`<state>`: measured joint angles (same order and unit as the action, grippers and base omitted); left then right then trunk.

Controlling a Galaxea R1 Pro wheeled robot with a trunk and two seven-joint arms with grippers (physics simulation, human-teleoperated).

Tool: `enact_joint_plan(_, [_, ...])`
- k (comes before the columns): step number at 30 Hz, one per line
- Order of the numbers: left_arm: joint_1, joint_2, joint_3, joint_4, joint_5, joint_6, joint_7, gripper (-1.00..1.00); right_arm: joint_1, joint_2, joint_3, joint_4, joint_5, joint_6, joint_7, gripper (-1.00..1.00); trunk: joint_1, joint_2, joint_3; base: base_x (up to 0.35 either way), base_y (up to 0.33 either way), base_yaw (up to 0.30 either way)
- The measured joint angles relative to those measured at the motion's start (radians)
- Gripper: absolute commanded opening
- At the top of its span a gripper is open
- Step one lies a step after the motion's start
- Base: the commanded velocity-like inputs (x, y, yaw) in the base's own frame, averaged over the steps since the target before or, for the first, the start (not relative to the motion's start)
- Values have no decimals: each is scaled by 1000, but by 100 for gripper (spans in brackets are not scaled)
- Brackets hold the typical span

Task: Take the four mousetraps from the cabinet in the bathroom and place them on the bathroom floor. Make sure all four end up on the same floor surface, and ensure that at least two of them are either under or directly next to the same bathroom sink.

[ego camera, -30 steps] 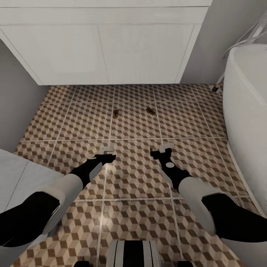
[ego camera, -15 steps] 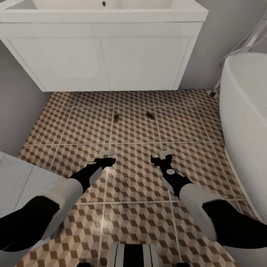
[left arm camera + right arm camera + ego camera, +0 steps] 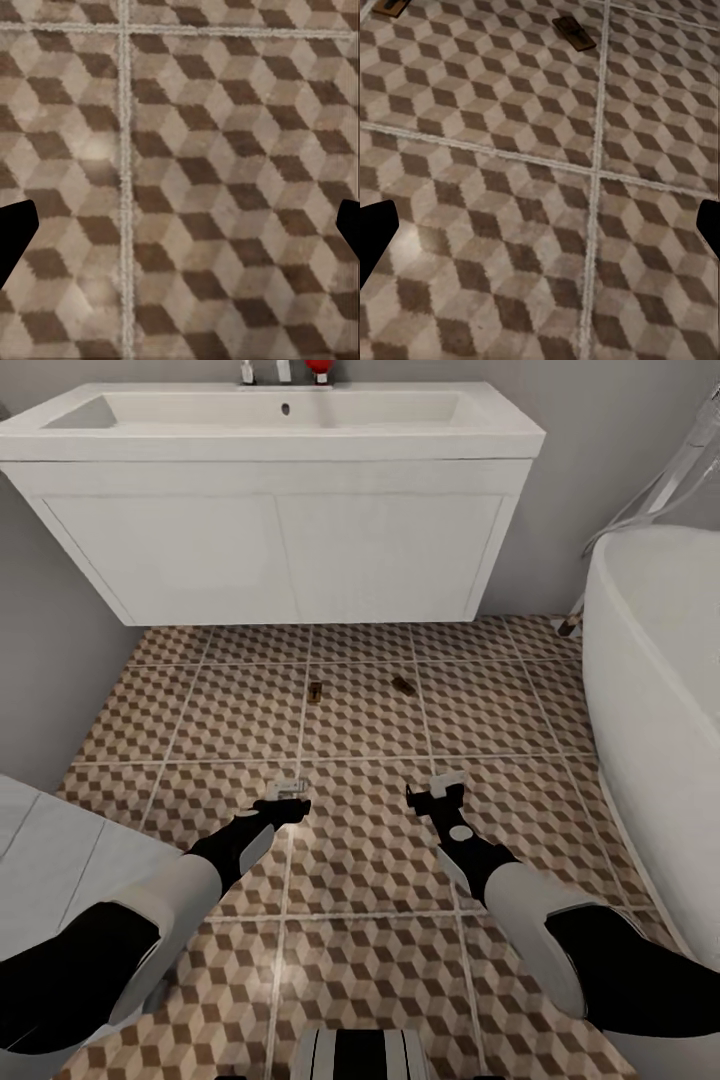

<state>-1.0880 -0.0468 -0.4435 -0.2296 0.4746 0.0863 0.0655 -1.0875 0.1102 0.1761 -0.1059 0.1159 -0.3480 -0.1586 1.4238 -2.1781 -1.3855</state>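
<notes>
Two mousetraps lie on the bathroom floor (image 3: 360, 840) right now, out in front of the bathroom sink (image 3: 270, 435): the left mousetrap (image 3: 314, 692) sits on a grout line, the right mousetrap (image 3: 404, 685) lies a little way off to its right, turned at an angle. Both are on the same patterned tile surface, just short of the sink's boxy white front, near it rather than under it. The right wrist view catches them too, the right one (image 3: 574, 34) plainly and the other (image 3: 388, 6) cut off at the frame's edge.

Count so far: two traps down, one sink, one white bathtub (image 3: 660, 690) at the right.

Both arms hang low over the tiles, well on the near side of the traps. The left gripper (image 3: 286, 792) carries nothing, and its fingertips (image 3: 15, 236) show at the far edges of its wrist view, so the jaws stand wide apart. Same story for the right gripper (image 3: 436, 792): empty, spread, bare tile between the fingers.

My read: the sink half of the job looks about covered, and two traps remain to be fetched. Next move calls for turning away to the cabinet and picking up the others with these free grippers.
</notes>
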Motion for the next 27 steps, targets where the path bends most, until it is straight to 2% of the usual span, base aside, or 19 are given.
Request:
enact_joint_plan(10, [21, 0, 0, 15, 0, -44, 0, 100, 4, 0, 0, 5, 5, -1, 0, 100, -38, 70, 48, 0, 0, -57])
enact_joint_plan(18, [58, 2, 0, 18, -1, -65, 1, 100, 17, -2, -1, 39, 6, -3, 1, 100, -69, 126, 86, 0, 0, -61])
enact_joint_plan(27, [93, 4, 0, 18, -1, -75, 2, 100, 49, -2, 0, 45, 7, -59, 1, 100, -103, 189, 129, 0, 0, -61])
